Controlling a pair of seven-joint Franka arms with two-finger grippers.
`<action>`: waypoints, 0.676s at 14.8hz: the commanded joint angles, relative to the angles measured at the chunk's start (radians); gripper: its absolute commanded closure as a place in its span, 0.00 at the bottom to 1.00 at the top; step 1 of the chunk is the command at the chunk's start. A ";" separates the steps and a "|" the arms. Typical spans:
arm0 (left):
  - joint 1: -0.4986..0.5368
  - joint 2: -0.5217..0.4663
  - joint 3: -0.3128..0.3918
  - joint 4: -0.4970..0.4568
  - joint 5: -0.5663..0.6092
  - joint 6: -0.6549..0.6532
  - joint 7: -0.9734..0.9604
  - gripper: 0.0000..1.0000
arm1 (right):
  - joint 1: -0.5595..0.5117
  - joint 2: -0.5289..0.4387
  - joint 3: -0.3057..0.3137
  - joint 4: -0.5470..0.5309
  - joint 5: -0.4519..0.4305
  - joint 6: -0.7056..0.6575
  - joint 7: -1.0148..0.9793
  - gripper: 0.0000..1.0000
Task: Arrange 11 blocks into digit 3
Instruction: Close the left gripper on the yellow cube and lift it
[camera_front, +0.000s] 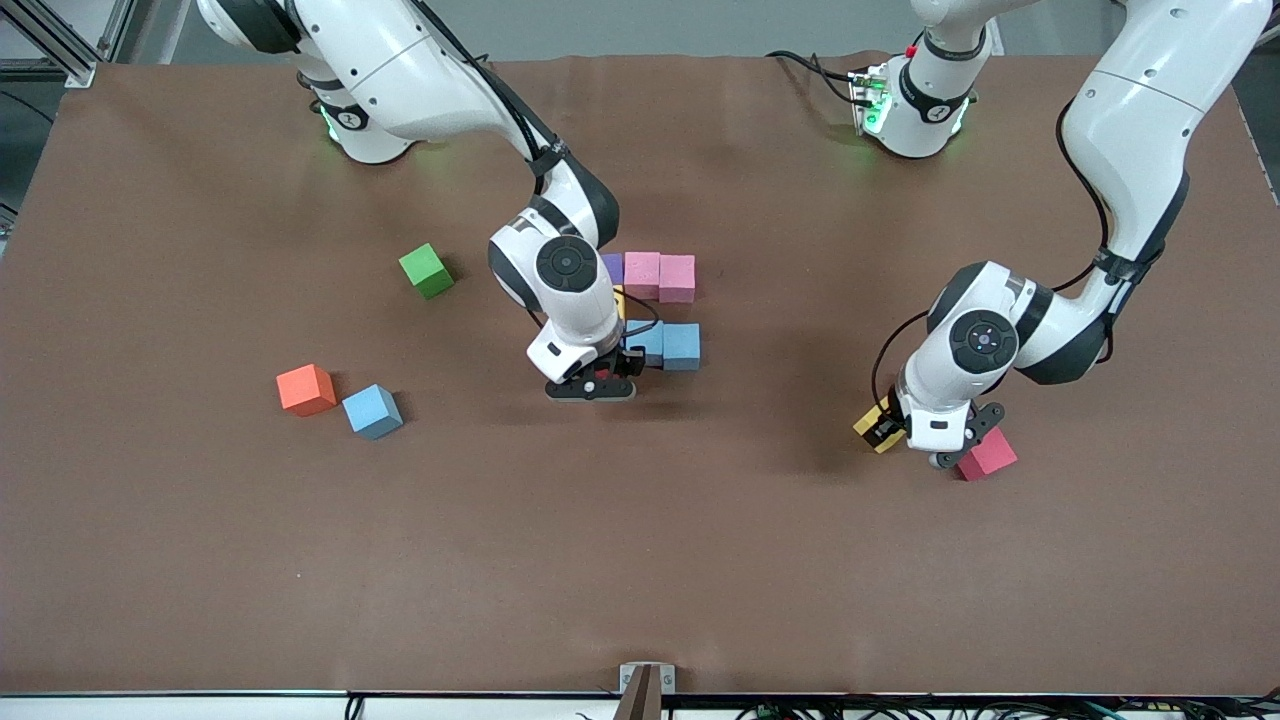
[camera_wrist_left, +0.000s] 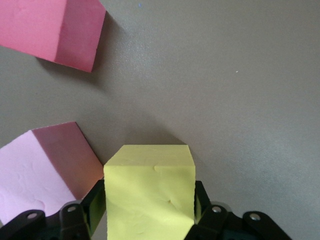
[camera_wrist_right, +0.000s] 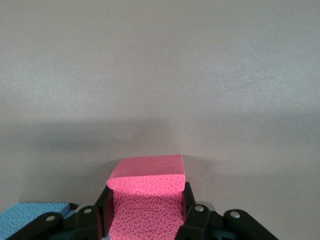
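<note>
— What does the left hand (camera_wrist_left: 149, 210) have?

— Its fingers are still closing around a yellow block (camera_wrist_left: 149, 187), which sits in the gap between them. A second red block (camera_front: 987, 453) lies on the counter (camera_front: 700, 560) just beside that hand. The left wrist view also shows a block with a pale pink top (camera_wrist_left: 35, 175) close to the yellow one, though not touching it.

— And the right hand (camera_wrist_right: 145, 205)?

— It is closed on a red block (camera_wrist_right: 146, 182), gripped by its sides, low over the counter. Just beside this hand are two light blue blocks (camera_front: 668, 345), side by side and touching.

— Where are the others?

— Near the right hand, past the blue pair toward the arms' bases, a purple block (camera_front: 613, 268) and two pink blocks (camera_front: 660, 277) form a row. A second yellow block (camera_front: 620, 300) peeks out beneath that row, mostly hidden by the arm. Well apart from the right hand, toward the right arm's end of the counter, a loose light blue block (camera_front: 373, 411) lies beside an orange block (camera_front: 306, 389), with a green block (camera_front: 426, 270) nearer the bases.
</note>
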 joint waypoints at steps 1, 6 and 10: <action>0.010 0.017 -0.008 0.006 0.030 0.020 0.012 0.30 | 0.007 0.011 -0.005 -0.001 0.015 -0.010 0.005 0.85; 0.012 0.016 -0.008 0.023 0.035 0.020 -0.010 0.60 | -0.005 0.013 -0.005 -0.001 0.020 -0.027 -0.024 0.00; -0.021 0.019 -0.008 0.058 0.022 0.003 -0.216 0.60 | -0.005 0.011 -0.005 0.001 0.020 -0.025 -0.024 0.00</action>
